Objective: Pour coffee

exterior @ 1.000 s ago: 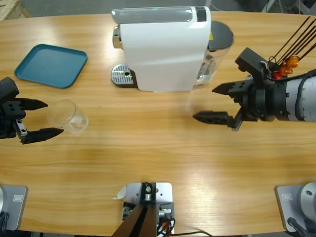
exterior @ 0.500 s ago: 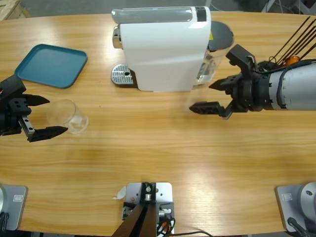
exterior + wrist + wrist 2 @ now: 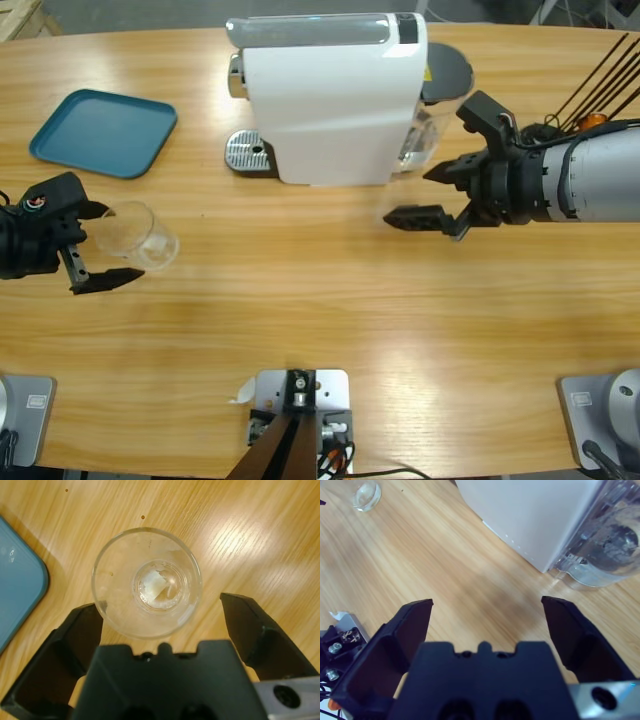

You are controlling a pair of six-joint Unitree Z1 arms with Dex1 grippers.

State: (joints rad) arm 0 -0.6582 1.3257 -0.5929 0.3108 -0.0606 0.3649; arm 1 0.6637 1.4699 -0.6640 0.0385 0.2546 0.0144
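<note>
The left claw (image 3: 162, 625) stands spread wide around the glass (image 3: 146, 582) near the table's (image 3: 330, 330) left edge, one jaw on each side and neither pressing it; it should close evenly on the wall and keep the glass upright. The right claw (image 3: 432, 195) hangs open and empty over bare wood beside the coffee machine (image 3: 325, 95). The glass looks empty, no coffee visible in it, and the blue tray (image 3: 100, 130) near the far left corner holds nothing.
</note>
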